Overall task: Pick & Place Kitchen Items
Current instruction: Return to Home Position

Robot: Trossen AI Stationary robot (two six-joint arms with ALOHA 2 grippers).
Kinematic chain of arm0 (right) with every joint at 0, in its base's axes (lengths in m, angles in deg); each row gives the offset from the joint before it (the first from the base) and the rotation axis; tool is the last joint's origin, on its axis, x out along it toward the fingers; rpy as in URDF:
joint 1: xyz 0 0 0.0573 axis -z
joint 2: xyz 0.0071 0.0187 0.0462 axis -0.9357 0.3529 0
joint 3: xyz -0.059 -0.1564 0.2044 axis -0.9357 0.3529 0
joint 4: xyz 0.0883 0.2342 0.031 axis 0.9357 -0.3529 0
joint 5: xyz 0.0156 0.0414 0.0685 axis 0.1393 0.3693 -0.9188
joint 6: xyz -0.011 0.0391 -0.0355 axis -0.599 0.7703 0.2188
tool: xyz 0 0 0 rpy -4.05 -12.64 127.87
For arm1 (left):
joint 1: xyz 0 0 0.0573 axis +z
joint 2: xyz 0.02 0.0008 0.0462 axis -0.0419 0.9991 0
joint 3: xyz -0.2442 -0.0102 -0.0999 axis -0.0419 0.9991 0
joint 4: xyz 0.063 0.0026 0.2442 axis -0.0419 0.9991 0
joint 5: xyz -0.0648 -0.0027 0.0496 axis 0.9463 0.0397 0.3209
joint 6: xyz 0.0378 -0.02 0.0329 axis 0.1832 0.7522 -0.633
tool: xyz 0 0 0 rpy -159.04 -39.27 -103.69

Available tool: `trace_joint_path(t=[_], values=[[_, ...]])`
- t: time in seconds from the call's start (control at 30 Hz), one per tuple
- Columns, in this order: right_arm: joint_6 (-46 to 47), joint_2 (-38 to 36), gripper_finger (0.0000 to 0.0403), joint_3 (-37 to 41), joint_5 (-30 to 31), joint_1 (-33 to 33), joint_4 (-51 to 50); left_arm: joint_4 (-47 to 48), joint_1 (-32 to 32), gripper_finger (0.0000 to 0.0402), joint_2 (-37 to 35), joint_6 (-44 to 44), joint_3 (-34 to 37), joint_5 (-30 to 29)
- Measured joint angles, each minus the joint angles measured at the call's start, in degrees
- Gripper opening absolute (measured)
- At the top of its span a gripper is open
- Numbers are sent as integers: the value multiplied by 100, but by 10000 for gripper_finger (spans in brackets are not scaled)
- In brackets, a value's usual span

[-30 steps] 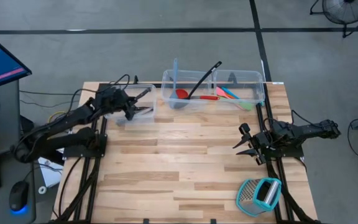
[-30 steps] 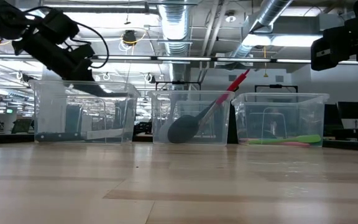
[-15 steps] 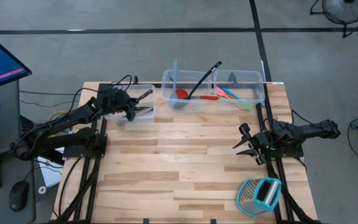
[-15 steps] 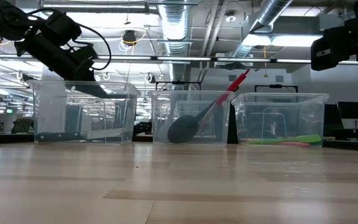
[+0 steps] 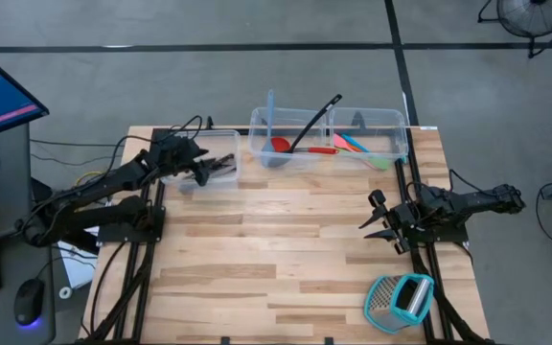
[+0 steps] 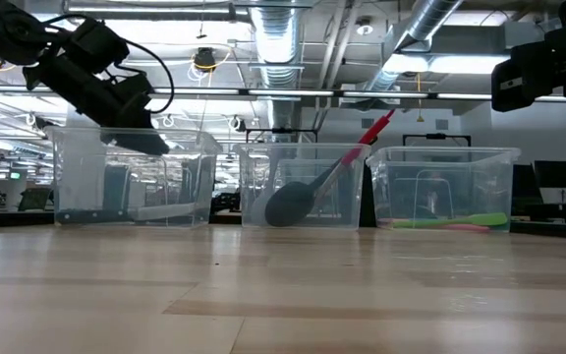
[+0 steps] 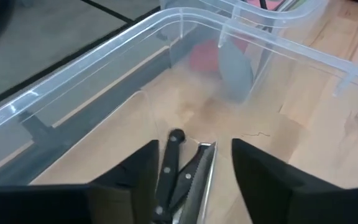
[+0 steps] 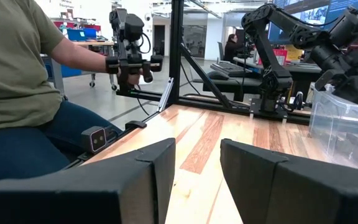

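Observation:
My left gripper [image 5: 202, 171] hangs open over the left clear bin [image 5: 209, 188], tilted down into it. In the left wrist view its fingers [image 7: 135, 180] stand on either side of the black-handled knives [image 7: 169, 163], which lie on the bin floor, and touch neither. In the high view those knives [image 5: 221, 165] show as a dark blur inside the bin. My right gripper [image 5: 379, 222] waits open and level near the table's right edge, with nothing between its fingers [image 8: 148, 180].
The middle bin [image 5: 257, 144] holds a red spoon [image 5: 281, 146], a black spoon [image 5: 314, 120] leaning on its rim and a blue spatula. The right bin [image 5: 401, 134] holds coloured spatulas [image 5: 357, 147]. A teal-framed grater [image 5: 401, 299] lies at the near right. A person sits beyond the table [image 8: 23, 74].
My left gripper has opened over the left bin and let go of the knife that stuck out from its fingers. The knife has dropped into the bin beside the other one. The arm has otherwise stayed where it was.

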State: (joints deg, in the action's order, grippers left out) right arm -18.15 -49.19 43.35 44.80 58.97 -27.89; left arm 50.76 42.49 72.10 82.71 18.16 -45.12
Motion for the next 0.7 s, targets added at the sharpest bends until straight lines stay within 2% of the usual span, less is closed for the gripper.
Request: trace_joint_path(t=[0.17, 0.33, 0.5, 0.7], values=[[0, 0, 124, 0, 2, 0, 0, 88, -131, 230, -241, 146, -42, 39], [0, 0, 124, 0, 2, 2, 0, 3, -349, 231, -765, 308, -415, 560], [1, 0, 124, 0, 0, 2, 0, -39, -572, 171, -1287, 714, -901, 1212], [0, -1, 124, 0, 1, 2, 0, -656, -1008, 32, -2158, 832, -1252, 1248]])
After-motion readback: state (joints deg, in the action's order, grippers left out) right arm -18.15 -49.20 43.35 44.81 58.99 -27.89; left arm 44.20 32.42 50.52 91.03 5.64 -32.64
